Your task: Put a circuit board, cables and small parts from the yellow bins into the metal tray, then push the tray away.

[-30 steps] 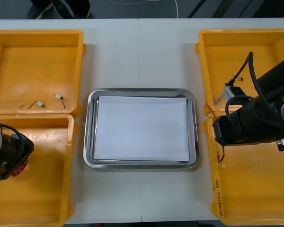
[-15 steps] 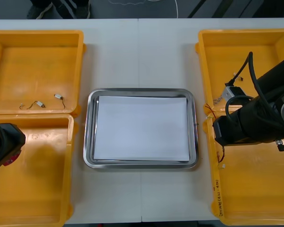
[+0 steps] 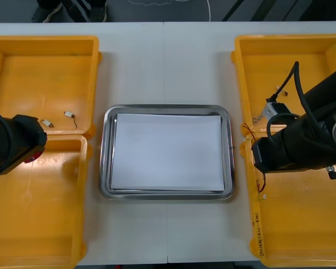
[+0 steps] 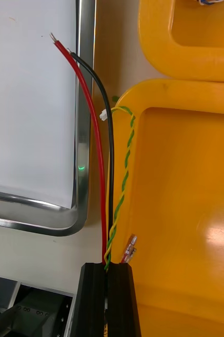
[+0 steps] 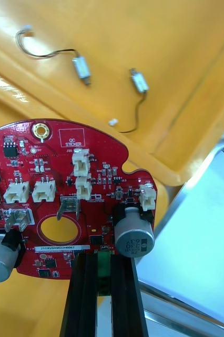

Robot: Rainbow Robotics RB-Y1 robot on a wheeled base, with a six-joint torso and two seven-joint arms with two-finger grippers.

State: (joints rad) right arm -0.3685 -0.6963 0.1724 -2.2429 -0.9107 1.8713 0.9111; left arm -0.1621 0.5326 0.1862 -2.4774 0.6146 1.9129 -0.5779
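Observation:
A round red circuit board [image 5: 64, 195] hangs edge-first in my left gripper [image 5: 104, 258], which is shut on it. This gripper [image 3: 22, 148] hovers over the wall between the two left yellow bins [image 3: 84, 137], with the board [image 3: 33, 156] peeking out beneath it. My right gripper [image 4: 108, 268] is shut on a bundle of cables: a red wire [image 4: 85, 121], a black wire [image 4: 105, 121] and a yellow-green twisted pair [image 4: 125, 174]. They run along the inner wall of the near right bin. The right arm [image 3: 291, 148] sits over the near right bin's inner wall.
The metal tray [image 3: 103, 168], white inside, lies at the middle of the table. Two small metal parts [image 5: 81, 68] [image 5: 139, 80] with thin wires lie in the far left bin [image 3: 45, 78]. Another part [image 3: 274, 107] and cable sit in the far right bin [image 3: 302, 50].
My left arm has lifted from the near left bin and moved toward the far side and the tray, carrying the red board. The right arm has stayed put.

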